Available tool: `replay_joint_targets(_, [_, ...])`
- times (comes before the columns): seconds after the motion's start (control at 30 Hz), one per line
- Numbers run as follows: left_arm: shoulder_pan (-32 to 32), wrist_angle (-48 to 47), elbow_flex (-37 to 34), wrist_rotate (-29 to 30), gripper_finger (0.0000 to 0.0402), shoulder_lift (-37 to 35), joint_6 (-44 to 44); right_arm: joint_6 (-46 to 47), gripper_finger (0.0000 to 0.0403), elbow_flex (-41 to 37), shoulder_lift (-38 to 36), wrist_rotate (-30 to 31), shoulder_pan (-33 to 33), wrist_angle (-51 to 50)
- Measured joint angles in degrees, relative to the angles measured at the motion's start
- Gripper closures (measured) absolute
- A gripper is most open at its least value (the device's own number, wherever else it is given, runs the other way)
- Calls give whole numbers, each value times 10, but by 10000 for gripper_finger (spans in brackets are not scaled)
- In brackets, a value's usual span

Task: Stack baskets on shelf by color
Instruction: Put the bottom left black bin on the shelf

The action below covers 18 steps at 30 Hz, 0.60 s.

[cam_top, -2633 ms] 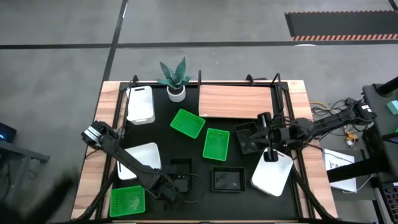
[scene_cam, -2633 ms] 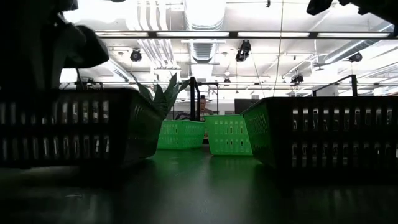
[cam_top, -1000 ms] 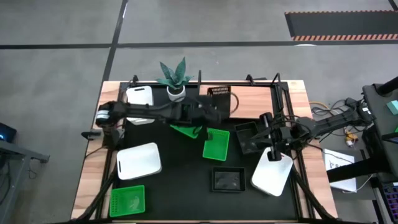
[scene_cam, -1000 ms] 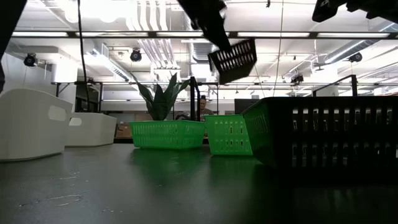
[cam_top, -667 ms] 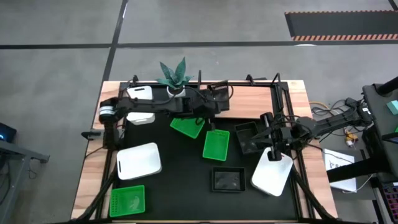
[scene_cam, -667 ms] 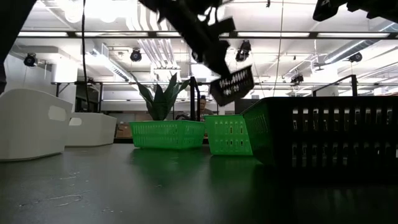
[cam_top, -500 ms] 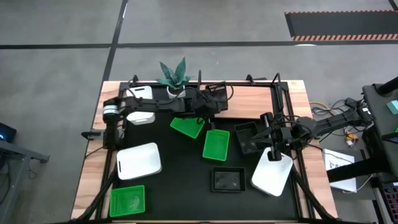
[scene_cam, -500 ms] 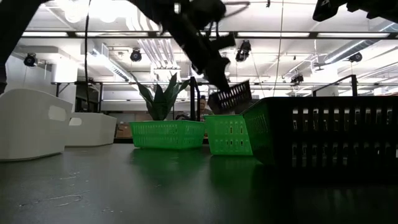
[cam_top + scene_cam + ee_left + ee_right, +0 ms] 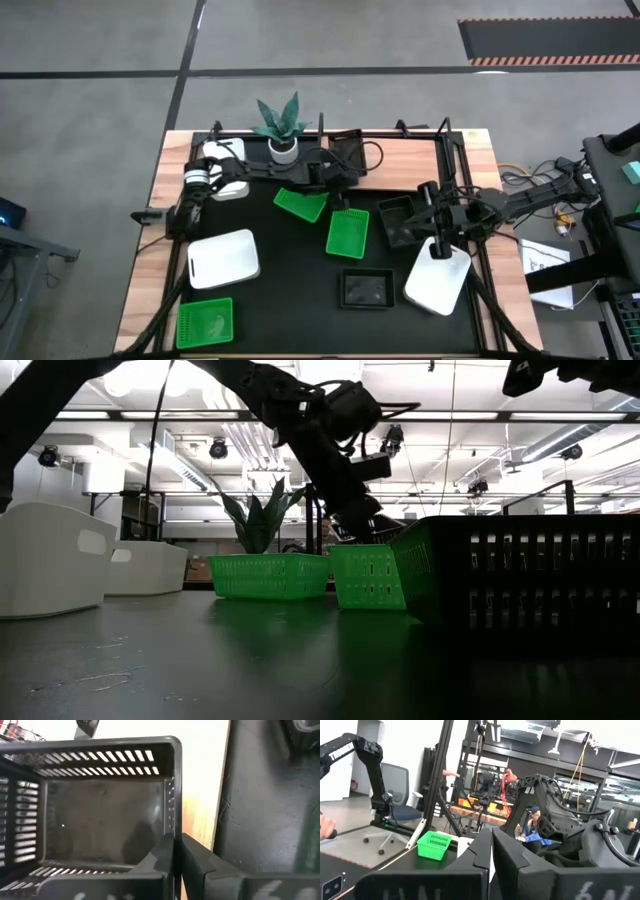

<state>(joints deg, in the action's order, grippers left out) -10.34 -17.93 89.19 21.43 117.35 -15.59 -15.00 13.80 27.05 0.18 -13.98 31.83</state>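
My left gripper (image 9: pixel 337 168) reaches across the far side of the table and is shut on a black basket (image 9: pixel 346 150) at the left end of the wooden shelf (image 9: pixel 395 163). The left wrist view shows this black basket (image 9: pixel 100 815) upright with the shelf board (image 9: pixel 200 795) beside it. My right gripper (image 9: pixel 436 245) is shut and hovers at the right, between another black basket (image 9: pixel 398 216) and a white basket (image 9: pixel 438 282). Green baskets (image 9: pixel 300 204) (image 9: pixel 347 232) (image 9: pixel 205 322), white baskets (image 9: pixel 225 162) (image 9: pixel 222 258) and a third black basket (image 9: pixel 367 288) sit on the tabletop. My left gripper grips the black basket by the rim of one side wall (image 9: pixel 174 832), near a corner. One finger (image 9: pixel 159 856) is inside the basket and the other (image 9: pixel 197 862) outside, coming from above. The basket is upright over the shelf's left end; whether its bottom rests on the board does not show.
A potted plant (image 9: pixel 282 125) stands at the far edge just left of the shelf. The shelf's black frame posts (image 9: pixel 445 130) rise at its corners. The low view is filled on the right by a black basket (image 9: pixel 520 585), with green baskets (image 9: pixel 270 575) behind.
My left gripper has carried the black basket from the near side of the tabletop to the shelf's left end, still shut on it. The basket, tilted while in the air, now sits level. The arm's elbow has swung toward the far side and to the right. My right arm has kept still.
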Motion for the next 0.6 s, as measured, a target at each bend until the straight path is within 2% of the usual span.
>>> replay_joint_targets(0.3, [0, -2, -1, -3, 364, -15, 2, -2, 394, 0, 0, 33, 0, -1])
replay_joint_targets(0.47, [0, -1, 3, -1, 361, -17, 2, -1, 394, 0, 0, 45, 0, -1])
replay_joint_targets(0.6, [0, -10, 3, -1, 361, -26, 0, 0, 394, 0, 1, 82, 0, -5])
